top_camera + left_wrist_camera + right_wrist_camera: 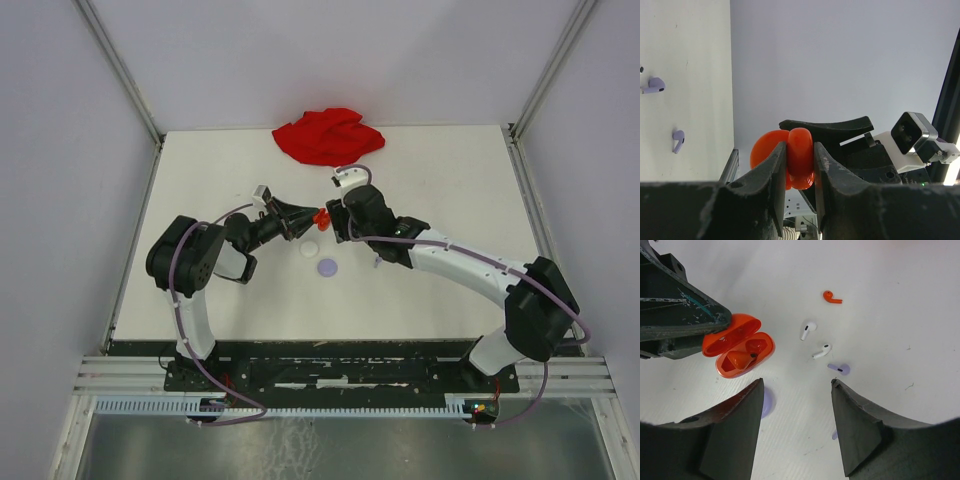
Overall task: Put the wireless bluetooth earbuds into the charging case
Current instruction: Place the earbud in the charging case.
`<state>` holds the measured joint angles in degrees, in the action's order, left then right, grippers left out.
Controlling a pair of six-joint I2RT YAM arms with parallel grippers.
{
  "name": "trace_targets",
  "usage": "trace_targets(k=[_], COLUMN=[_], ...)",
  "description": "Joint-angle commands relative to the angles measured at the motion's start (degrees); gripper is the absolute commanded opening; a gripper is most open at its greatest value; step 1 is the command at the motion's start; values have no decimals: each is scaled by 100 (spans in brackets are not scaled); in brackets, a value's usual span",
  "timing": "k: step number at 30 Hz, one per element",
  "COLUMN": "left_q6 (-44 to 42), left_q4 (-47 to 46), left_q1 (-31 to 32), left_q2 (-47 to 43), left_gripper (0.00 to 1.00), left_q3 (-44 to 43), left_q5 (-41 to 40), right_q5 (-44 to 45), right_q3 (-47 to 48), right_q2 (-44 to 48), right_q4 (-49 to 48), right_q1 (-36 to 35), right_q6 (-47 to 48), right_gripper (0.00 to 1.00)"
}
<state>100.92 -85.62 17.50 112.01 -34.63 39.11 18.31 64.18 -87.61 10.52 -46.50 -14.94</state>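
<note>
The open red charging case (737, 345) holds one red earbud (742, 359); loose earbuds (808, 330), red, white and lavender, lie nearby.

Lavender disc (768, 402) half behind right gripper (797, 385); lavender scrap (835, 435) at finger edge unidentifiable.

Glossy red plastic case (760, 346), matt table (890, 300)

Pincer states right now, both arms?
Left pincer: closed on the open red charging case.
Right pincer: open, empty.
</note>
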Motion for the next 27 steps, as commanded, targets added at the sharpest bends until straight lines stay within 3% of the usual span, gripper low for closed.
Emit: trace_targets(k=[1,27], left_q6=[-319,-576], left_q4=[-124,50], left_q1=[16,60], left_q2=[-215,-209], left_gripper=[3,3], left_q3=[-61,-35], left_q5=[33,46], right_q5=[-6,-179], right_q3=[325,616], right_q2=[-29,-292], right_q4=[-98,-110], right_q1=[-36,-96], right_q6=[-56,-54], right_gripper=[64,64])
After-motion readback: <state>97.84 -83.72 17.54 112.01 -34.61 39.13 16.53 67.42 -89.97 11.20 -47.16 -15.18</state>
